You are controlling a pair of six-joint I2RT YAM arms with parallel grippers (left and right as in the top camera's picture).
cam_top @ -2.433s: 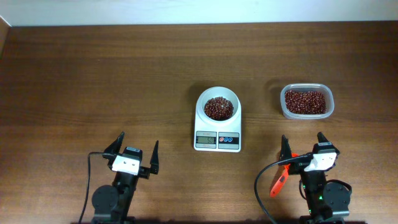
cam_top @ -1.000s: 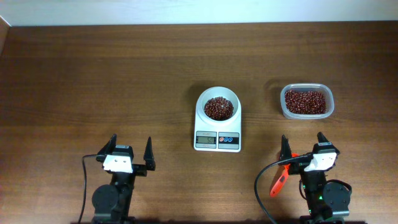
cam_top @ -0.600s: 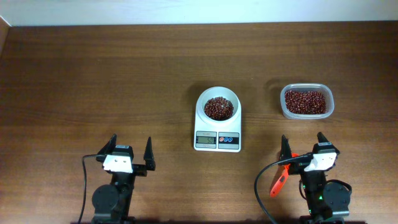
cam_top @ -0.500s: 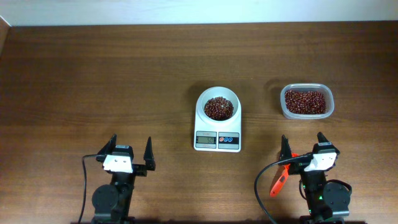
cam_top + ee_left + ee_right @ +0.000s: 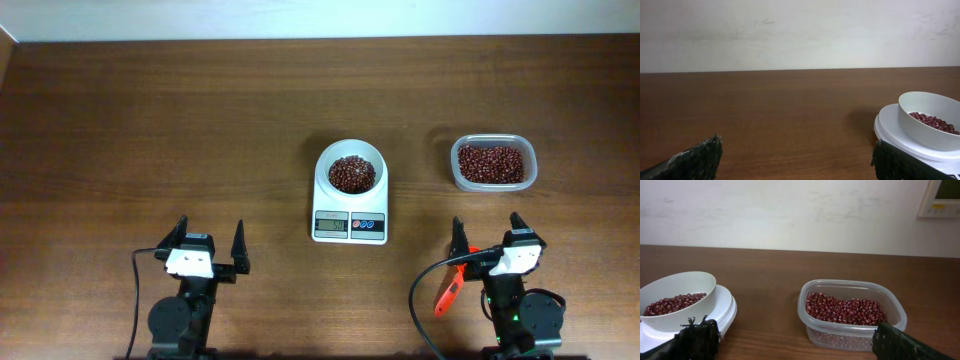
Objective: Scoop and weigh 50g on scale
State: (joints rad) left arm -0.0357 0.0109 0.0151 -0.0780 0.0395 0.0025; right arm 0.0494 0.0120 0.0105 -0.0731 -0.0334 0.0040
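The scale (image 5: 350, 207) was seen near the middle of the wooden table (image 5: 150, 120). Its round white bowl (image 5: 351, 148) was set on top, and a heap of red beans (image 5: 352, 175) was held in that bowl. The grey display (image 5: 331, 225) and the blue and red buttons (image 5: 368, 225) were turned toward the arms; the reading could not be made out. A clear plastic tub (image 5: 493, 188) of more red beans was placed to the right of the scale and apart from it, at about the same depth on the table.

The left gripper (image 5: 211, 235) was held near the front edge, left of the scale and apart from it. Its fingers were spread wide and nothing was caught between them. The right gripper (image 5: 486, 225) was likewise found fully parted and empty, near the front edge and roughly in line with the tub. An orange tool (image 5: 447, 287) was laid on the table just beside the right arm, on its left side; its working end could not be told.

In the left wrist view the scale was shown at the right edge, beyond the right fingertip (image 5: 900, 162). In the right wrist view the scale was shown at the left and the tub right of centre, with a pale wall (image 5: 790, 210) behind and a small wall panel (image 5: 939, 200) at the upper right.
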